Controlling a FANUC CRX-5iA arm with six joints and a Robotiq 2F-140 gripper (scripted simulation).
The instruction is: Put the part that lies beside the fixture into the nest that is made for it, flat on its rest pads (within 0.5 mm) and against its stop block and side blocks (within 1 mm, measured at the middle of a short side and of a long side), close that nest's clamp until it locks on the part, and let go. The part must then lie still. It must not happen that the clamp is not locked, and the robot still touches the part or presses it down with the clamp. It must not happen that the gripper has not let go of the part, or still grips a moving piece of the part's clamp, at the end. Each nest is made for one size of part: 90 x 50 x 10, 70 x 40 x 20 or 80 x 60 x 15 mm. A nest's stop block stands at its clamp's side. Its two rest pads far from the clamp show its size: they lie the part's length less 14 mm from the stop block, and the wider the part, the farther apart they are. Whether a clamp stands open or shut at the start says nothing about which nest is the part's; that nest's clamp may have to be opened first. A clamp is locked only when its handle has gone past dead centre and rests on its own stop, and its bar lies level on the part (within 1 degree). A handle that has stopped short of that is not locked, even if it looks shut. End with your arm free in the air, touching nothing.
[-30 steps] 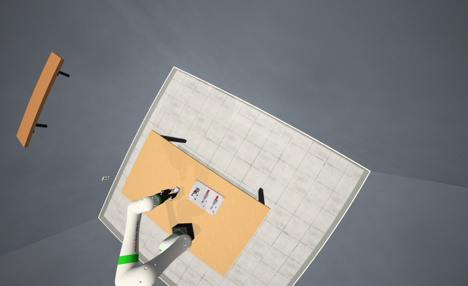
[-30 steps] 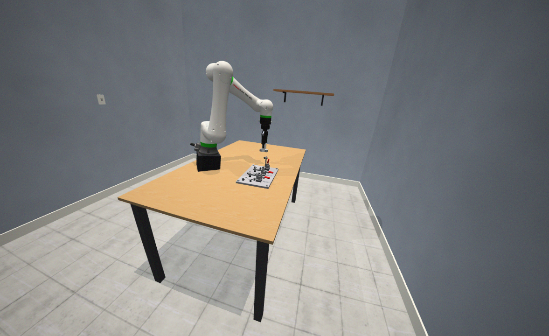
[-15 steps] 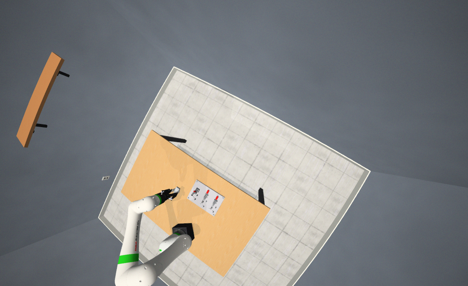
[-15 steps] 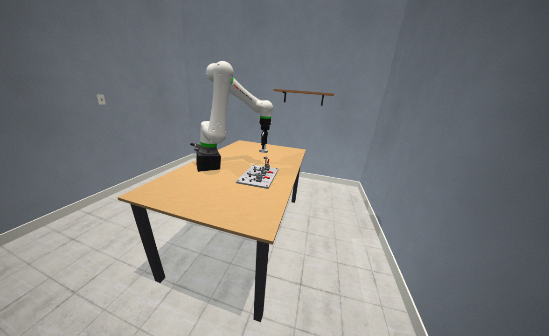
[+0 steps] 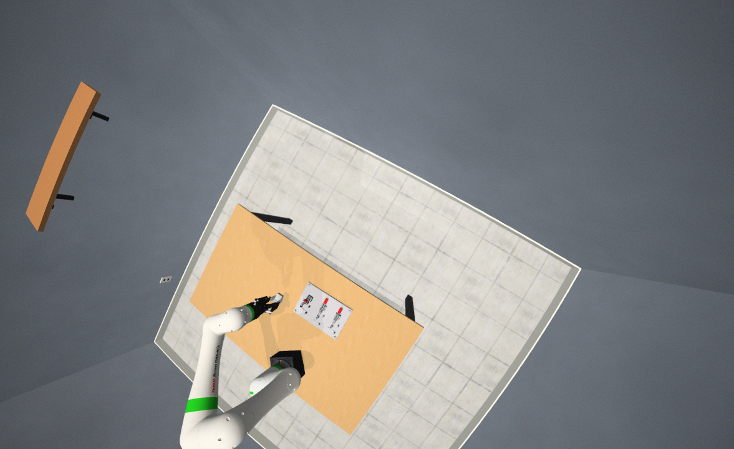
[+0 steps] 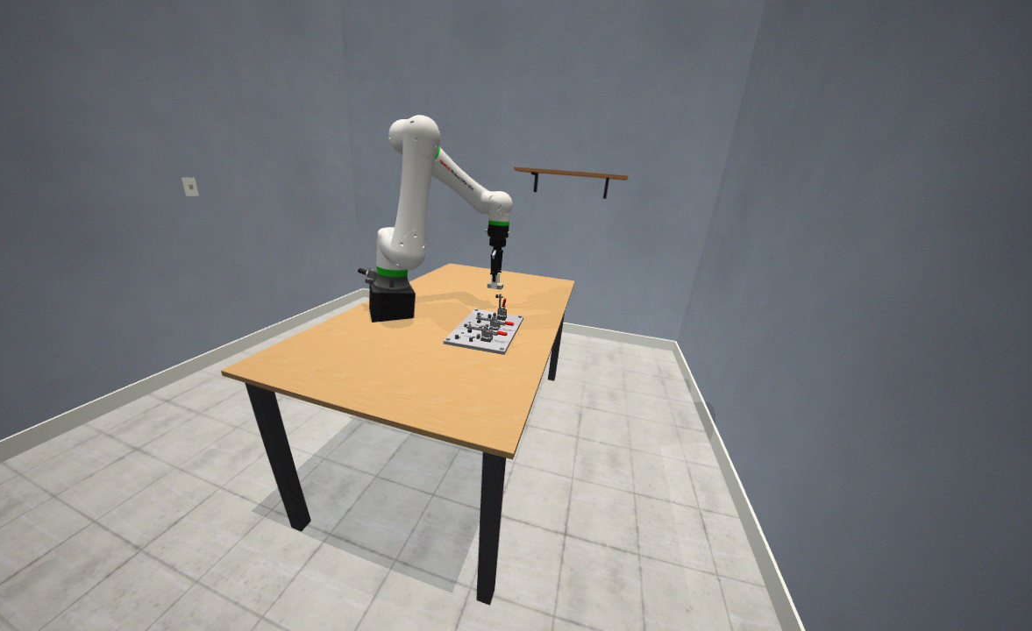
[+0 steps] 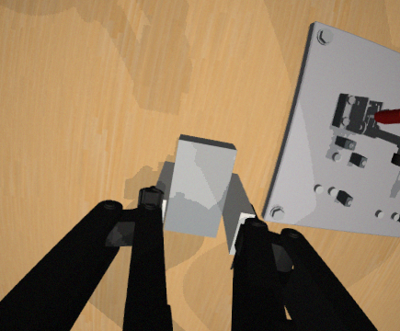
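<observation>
Keep the hand (image 5: 275,302) (image 6: 495,279) (image 7: 198,184), partly open and gripping the part (image 5: 278,297) (image 6: 494,286) (image 7: 201,184), level and high (that raised clamp (image 6: 500,301) could snag it) while approaching the fixture (image 5: 316,289) (image 6: 509,343) (image 7: 310,115).

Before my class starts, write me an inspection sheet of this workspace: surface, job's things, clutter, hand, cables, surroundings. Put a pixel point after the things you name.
Surface: wooden table (image 5: 375,346) (image 6: 330,368), shadows across it.
Job's things: grey part (image 5: 276,298) (image 6: 494,286) (image 7: 200,184) held above the table; fixture plate (image 5: 314,290) (image 6: 456,341) (image 7: 301,138) with three red-handled clamps, one bar raised, no part in a nest.
Clutter: nothing seen.
Hand: hand (image 5: 274,303) (image 6: 494,280) (image 7: 198,184) shut on the part, beside the fixture rather than over it.
Cables: nothing seen.
Surroundings: tiled floor (image 5: 414,223) (image 6: 621,471), grey walls, wall shelf (image 5: 62,156) (image 6: 570,173), one wall outlet in each room view.
</observation>
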